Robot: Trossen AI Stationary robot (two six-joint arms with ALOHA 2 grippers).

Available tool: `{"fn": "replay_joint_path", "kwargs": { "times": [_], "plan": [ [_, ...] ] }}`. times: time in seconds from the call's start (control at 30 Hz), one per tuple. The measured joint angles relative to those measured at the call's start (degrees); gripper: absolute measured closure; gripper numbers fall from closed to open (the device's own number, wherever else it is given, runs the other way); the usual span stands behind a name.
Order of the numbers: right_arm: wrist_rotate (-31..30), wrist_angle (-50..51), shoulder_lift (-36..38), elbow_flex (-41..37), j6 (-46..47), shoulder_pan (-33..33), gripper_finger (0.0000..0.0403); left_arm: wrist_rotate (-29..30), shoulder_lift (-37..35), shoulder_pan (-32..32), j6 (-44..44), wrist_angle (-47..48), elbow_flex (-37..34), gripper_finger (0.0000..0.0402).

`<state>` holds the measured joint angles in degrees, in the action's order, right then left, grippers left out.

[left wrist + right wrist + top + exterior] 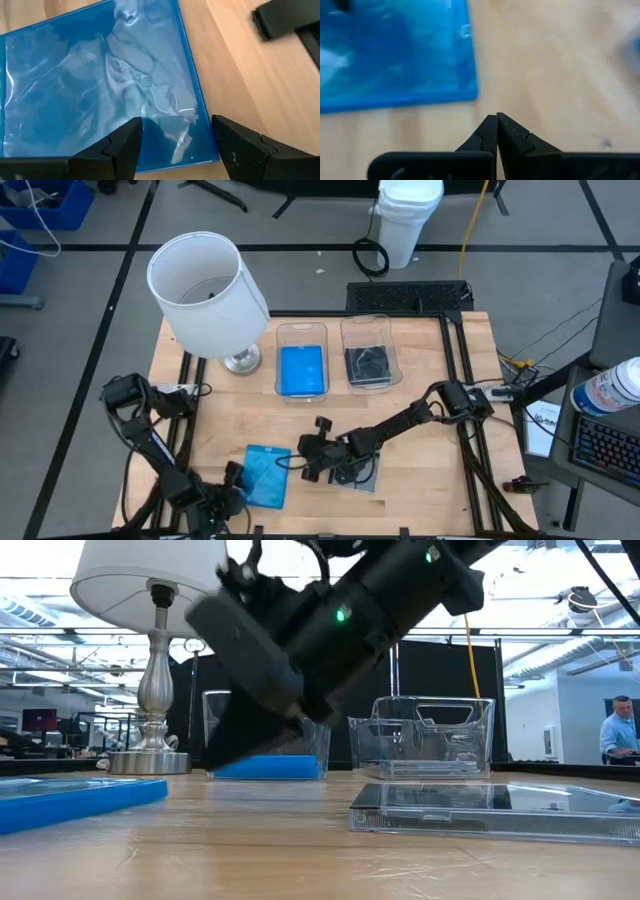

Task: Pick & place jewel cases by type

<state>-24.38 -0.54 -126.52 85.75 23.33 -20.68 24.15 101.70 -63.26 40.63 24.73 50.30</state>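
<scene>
High view shows a blue jewel case [267, 474] flat on the table [420, 390] near the front edge, left of centre. The left gripper [237, 483] hangs over its near-left edge, fingers spread, nothing held. Just right lies a clear jewel case [366, 477], with the right gripper [318, 463] between the two cases, fingers pressed together and empty. The step looks like reaching for the blue case; next, the left fingers must straddle an edge and close. Farther back, the left bin [302, 360] holds blue cases, the right bin [370, 352] dark ones.
</scene>
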Motion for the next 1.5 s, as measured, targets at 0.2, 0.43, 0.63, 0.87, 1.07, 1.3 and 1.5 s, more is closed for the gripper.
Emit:
{"fn": "replay_joint_path", "kwargs": {
  "times": [0.2, 0.43, 0.63, 0.87, 1.07, 1.3, 1.5],
  "plan": [
    [-2.08, 1.93, 0.62, 0.0, -2.19, 0.89, 0.0403, -1.41, 0.08, 1.92, -2.58, -0.09, -0.08, 0.016],
    [8.52, 2.02, 0.66, 0.0, -3.43, 3.88, 0.0397, 0.89, 0.14, 1.96, -7.17, -1.31, 1.04, 0.016],
    [12.61, 0.56, 0.66, 0.0, -3.99, 5.68, 0.0386, 0.61, 0.34, 2.01, -8.87, 1.95, 3.16, 0.016],
    [16.41, -5.38, 0.68, 0.0, -9.35, 6.12, 0.0372, 0.6, 0.34, 1.96, -6.86, 3.87, 3.26, 0.016],
    [20.25, -7.09, 0.71, 0.0, -9.23, 6.05, 0.035, 0.76, 0.34, 1.96, -5.84, 3.83, 3.26, 0.016],
    [20.11, -6.39, 0.71, -0.02, -9.06, 6.48, 0.0311, 0.78, 0.34, 1.96, -5.78, 3.8, 3.26, 0.016],
    [21.89, -5.21, 0.71, -0.02, -6.84, 7.64, 0.0263, 0.82, 0.34, 2.03, -5.78, 3.78, 3.28, 0.016]
  ]
}}
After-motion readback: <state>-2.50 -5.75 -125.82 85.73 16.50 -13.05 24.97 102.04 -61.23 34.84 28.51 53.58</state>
